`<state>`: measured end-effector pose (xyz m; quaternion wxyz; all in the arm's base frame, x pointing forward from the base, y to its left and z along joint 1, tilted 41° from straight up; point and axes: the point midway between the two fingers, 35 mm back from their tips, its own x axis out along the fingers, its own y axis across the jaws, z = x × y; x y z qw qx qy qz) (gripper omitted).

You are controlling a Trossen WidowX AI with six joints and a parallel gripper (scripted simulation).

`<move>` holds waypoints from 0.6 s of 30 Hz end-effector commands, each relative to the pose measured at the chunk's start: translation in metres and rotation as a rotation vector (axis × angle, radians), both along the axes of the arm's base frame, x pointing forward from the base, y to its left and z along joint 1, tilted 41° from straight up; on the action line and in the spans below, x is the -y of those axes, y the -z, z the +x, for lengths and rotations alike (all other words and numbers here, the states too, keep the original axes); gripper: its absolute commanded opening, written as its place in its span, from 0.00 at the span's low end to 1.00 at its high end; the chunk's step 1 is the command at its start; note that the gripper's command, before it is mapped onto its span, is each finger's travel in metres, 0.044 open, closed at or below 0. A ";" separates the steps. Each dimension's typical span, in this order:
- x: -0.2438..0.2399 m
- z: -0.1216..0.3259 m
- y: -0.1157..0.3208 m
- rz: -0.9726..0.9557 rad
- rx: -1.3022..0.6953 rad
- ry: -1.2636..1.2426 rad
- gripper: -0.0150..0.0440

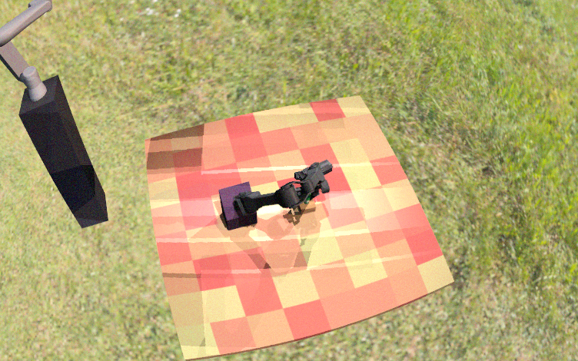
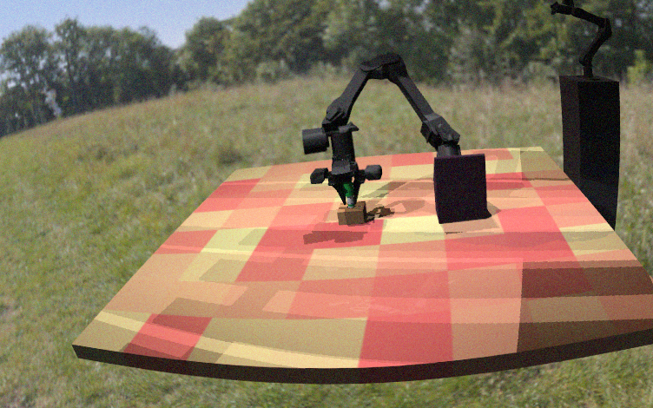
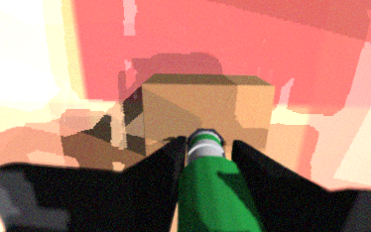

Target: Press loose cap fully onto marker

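While the pincer (image 3: 204, 164) at the wrist view's lower centre grips the green cap (image 3: 216, 195), the marker (image 3: 205, 144) below it meets the holder block (image 3: 207, 109).

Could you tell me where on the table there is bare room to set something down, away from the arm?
The near half of the table, from the holder block to the front edge, carries nothing, nor does the left side. It is crowded around the holder block, where the gripper clamps the green cap, and at the arm's dark base.
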<state>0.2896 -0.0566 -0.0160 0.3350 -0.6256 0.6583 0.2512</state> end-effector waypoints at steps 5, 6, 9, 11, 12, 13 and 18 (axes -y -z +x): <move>0.010 -0.002 0.013 -0.007 -0.007 -0.001 0.25; 0.010 -0.002 0.014 -0.007 -0.007 -0.001 0.25; 0.011 -0.003 0.016 -0.007 -0.007 -0.001 0.25; 0.011 -0.003 0.016 -0.007 -0.007 -0.001 0.25; 0.011 -0.003 0.017 -0.007 -0.008 -0.001 0.25; 0.011 -0.003 0.017 -0.007 -0.008 -0.001 0.25; 0.012 -0.004 0.017 -0.007 -0.008 -0.001 0.25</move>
